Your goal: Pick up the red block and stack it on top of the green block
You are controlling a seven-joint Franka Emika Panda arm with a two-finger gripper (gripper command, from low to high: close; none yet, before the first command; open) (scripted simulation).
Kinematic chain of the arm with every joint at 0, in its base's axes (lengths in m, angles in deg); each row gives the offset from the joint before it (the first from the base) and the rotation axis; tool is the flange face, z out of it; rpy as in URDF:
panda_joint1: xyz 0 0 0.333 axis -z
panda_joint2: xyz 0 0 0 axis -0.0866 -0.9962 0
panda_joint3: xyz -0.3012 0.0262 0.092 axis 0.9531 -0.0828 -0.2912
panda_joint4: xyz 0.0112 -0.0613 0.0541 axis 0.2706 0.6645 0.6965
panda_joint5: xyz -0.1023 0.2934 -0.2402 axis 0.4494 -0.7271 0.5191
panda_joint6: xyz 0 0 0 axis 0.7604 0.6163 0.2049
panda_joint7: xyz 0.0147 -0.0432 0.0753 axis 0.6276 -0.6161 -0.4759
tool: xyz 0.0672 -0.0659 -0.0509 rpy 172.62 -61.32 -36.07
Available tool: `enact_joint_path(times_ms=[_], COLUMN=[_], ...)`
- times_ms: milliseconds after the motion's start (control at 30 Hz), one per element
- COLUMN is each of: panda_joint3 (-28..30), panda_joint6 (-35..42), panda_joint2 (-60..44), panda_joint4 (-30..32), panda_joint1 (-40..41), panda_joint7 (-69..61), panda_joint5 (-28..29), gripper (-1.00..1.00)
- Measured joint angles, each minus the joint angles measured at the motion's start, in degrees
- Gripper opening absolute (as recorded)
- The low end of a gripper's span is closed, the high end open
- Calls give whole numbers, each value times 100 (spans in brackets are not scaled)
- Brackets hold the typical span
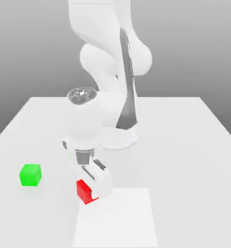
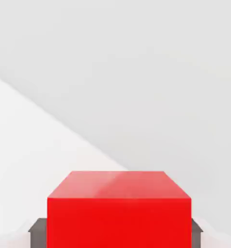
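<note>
In the exterior view, my gripper (image 1: pixel 93 193) hides part of the red block (image 1: pixel 84 191); the hand view cuts its lower part off. My hand points down, turned at an angle. Its fingers (image 2: pixel 38 233) pinch the red block, at the white square's (image 1: pixel 116 218) corner. The green block (image 1: pixel 30 175) is apart, toward the exterior view's left.

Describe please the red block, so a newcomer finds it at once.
On the pale table, find the white square. At its far left corner in the exterior view, the gripper grips the red block. The green block stands apart, ungripped.
</note>
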Motion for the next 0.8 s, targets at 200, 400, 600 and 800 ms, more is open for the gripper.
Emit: enact_joint_path(times_ms=[200, 400, 600, 800], panda_joint3=[-111, 191, 1102, 1825], panda_joint6=[610, 1459, 1899, 1889], panda_joint2=[706, 1602, 1840, 1665], panda_joint4=[100, 149, -59, -232], panda_joint1=[57, 295, 1051, 1561], panda_joint7=[-141, -666, -1912, -2947], panda_joint5=[-200, -255, 37, 111], gripper=[-100, -100, -100, -100])
